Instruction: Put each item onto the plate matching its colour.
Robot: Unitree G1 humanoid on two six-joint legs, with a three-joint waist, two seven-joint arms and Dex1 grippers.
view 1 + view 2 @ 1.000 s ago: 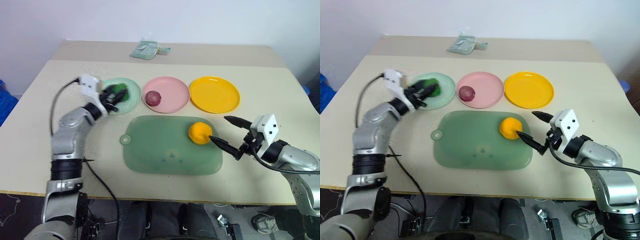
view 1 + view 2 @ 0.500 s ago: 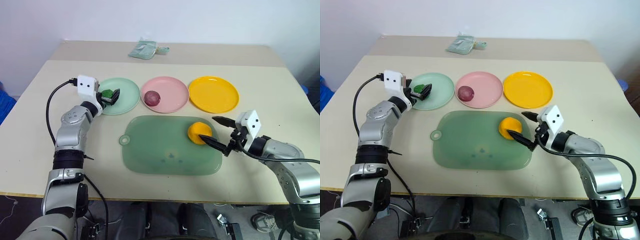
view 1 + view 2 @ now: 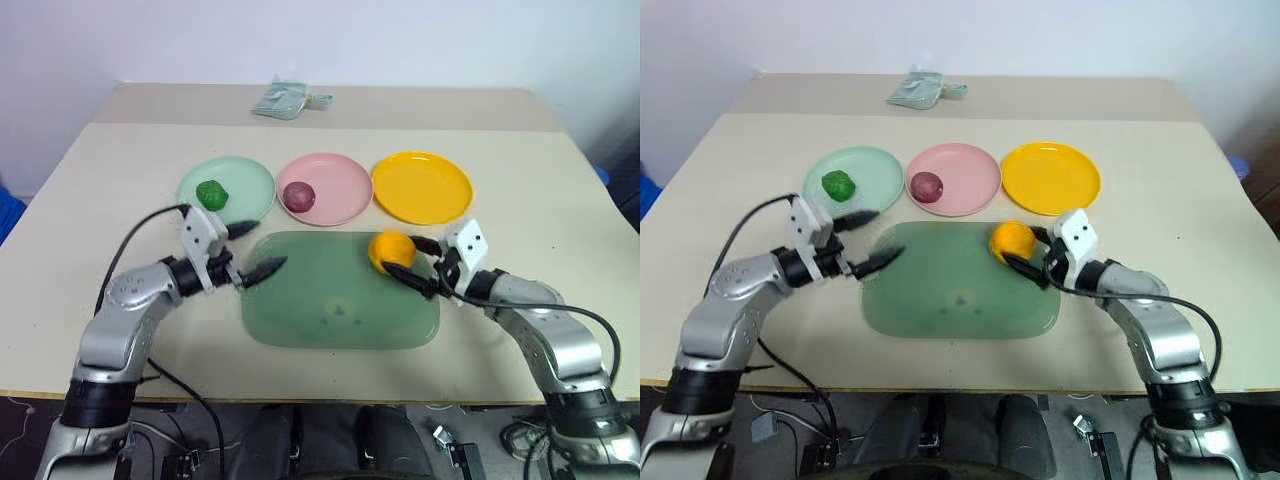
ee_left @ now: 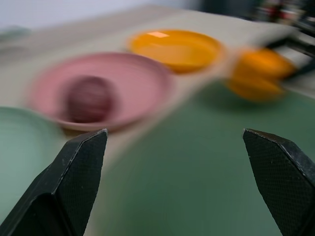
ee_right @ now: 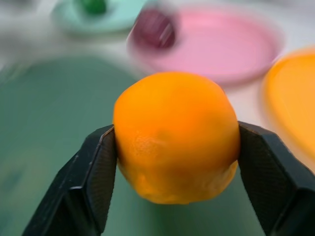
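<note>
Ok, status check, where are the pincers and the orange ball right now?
Right pincer shut on orange ball, over the green board. Left pincer open, empty. Yellow plate bare, path unobstructed.

our beige table and what sits straight on it

along the far side we see three round plates in a row: mint green plate, pink plate, yellow-orange plate. just nearer lies the translucent green board. a crumpled pale green packet rests at the far edge.
</note>
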